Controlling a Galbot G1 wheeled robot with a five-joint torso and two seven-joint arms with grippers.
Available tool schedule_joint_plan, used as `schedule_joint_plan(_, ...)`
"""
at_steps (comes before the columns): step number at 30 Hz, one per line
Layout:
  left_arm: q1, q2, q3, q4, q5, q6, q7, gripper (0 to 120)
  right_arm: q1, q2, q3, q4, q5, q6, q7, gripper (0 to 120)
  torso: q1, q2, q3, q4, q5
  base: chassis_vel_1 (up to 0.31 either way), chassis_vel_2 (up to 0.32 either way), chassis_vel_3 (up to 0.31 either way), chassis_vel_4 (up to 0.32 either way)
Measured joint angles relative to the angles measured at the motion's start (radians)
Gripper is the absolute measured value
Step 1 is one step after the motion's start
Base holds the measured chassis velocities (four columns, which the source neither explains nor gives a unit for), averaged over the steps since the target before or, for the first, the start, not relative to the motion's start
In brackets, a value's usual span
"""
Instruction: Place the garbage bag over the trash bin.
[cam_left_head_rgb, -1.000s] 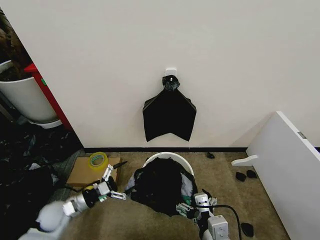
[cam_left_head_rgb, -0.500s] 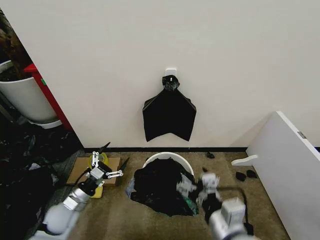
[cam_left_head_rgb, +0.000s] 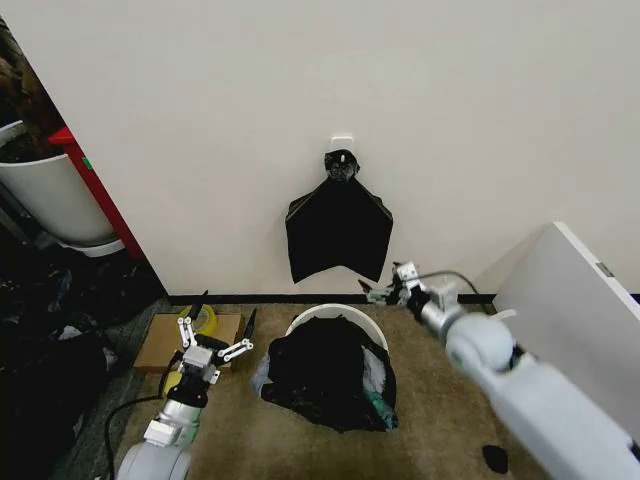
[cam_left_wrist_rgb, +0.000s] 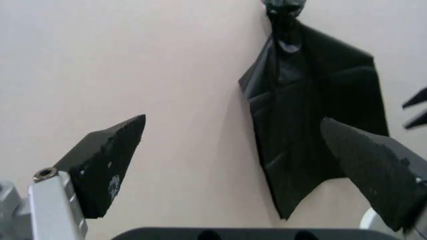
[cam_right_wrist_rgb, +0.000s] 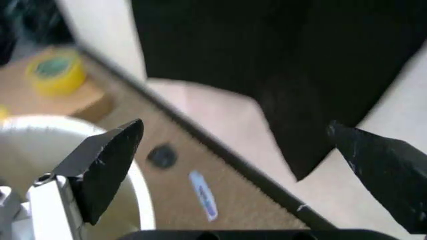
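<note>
On the carpet by the wall, the glossy, crinkly black plastic garbage bag (cam_left_head_rgb: 325, 385) lies heaped over the round cream-white plastic trash bin (cam_left_head_rgb: 345, 315), light, limp and slippery, best pinched at its hem, with left claw (cam_left_head_rgb: 213, 329) and right claw (cam_left_head_rgb: 385, 287) both spread empty

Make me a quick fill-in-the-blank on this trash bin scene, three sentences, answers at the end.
1. The garbage bag lies draped over the front of the ____ trash bin.
2. The flat bunch of bags hangs from a hook on the ____.
3. Both the left end effector and the right end effector are ____ and hold nothing.

Answers: white; wall; open
</note>
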Motion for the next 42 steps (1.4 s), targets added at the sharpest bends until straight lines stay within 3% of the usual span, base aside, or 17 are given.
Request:
schedule_joint_plan(8, -0.008, -0.007, 0.001, 0.025, 0.010, -0.002, -0.013, 100, 0.050, 0.039, -0.023, -0.123, -0.097, -0.010, -0.136, 100, 0.000, 0.000, 0.000, -0.0003, -0.0003, 0.000, 0.000, 0.000, 0.000)
schedule_joint_plan(24, -0.004, -0.013, 0.014, 0.055, 0.053, -0.022, -0.054, 100, -0.082, 0.023, -0.033, -0.042, -0.105, -0.030, -0.106, 98, 0.000, 0.000, 0.000, -0.0002, -0.0005, 0.000, 0.000, 0.000, 0.000)
schedule_joint_plan(36, -0.008, -0.013, 0.012, 0.058, 0.059, -0.021, -0.077, 100, -0.138, 0.015, -0.038, 0.041, -0.060, -0.150, 0.001, 55, 0.000, 0.000, 0.000, -0.0003, -0.0005, 0.000, 0.000, 0.000, 0.000)
schedule_joint_plan(42, -0.008, -0.015, 0.012, 0.058, 0.067, -0.019, -0.091, 100, -0.183, 0.003, -0.044, 0.128, 0.041, -0.255, 0.174, 32, 0.000, 0.000, 0.000, -0.0003, -0.0005, 0.000, 0.000, 0.000, 0.000)
